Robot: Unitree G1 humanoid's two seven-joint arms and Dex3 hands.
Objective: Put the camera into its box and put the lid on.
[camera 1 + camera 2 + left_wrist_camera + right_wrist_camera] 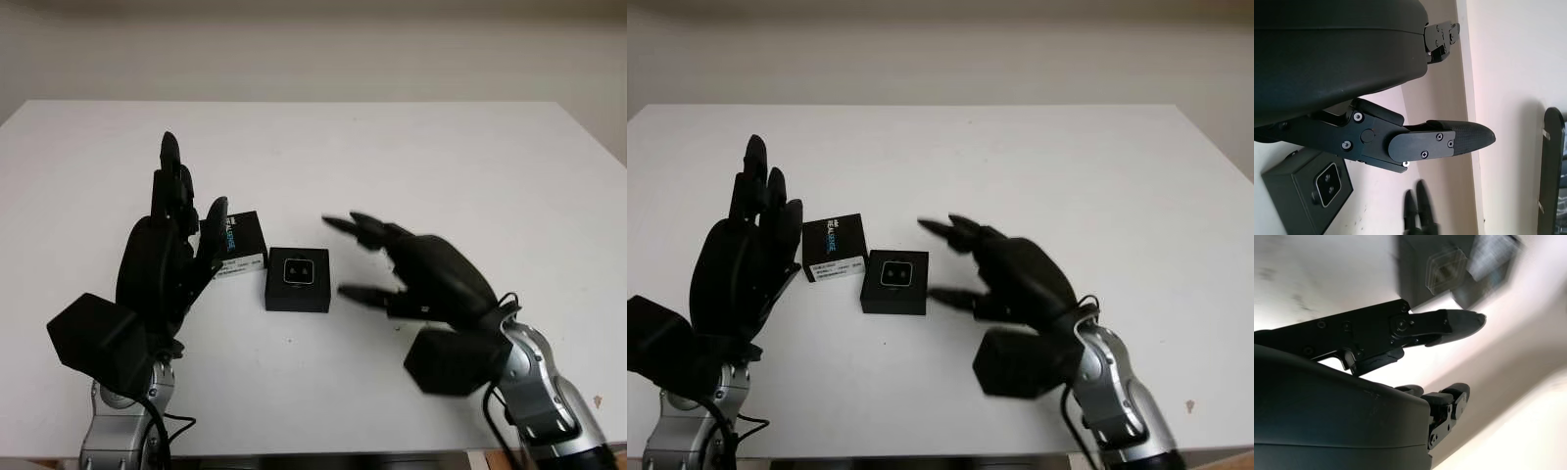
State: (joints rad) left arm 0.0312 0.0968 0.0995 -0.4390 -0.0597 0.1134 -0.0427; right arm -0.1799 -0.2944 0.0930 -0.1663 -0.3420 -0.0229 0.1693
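A small black box [298,292] sits on the white table [411,157] in front of me. The camera [298,271], a square black face with a silver rim and two lenses, lies inside it. The black lid [240,240], with a white label on its side, lies just left of the box and behind it. My left hand [193,186] is open and raised upright beside the lid's left edge, holding nothing. My right hand [340,257] is open just right of the box, fingers pointing toward it without touching. The left wrist view shows the box [1298,200] and camera [1328,183] below the thumb.
The table's far edge meets a pale wall [313,49]. Bare white surface stretches behind and to the right of the box.
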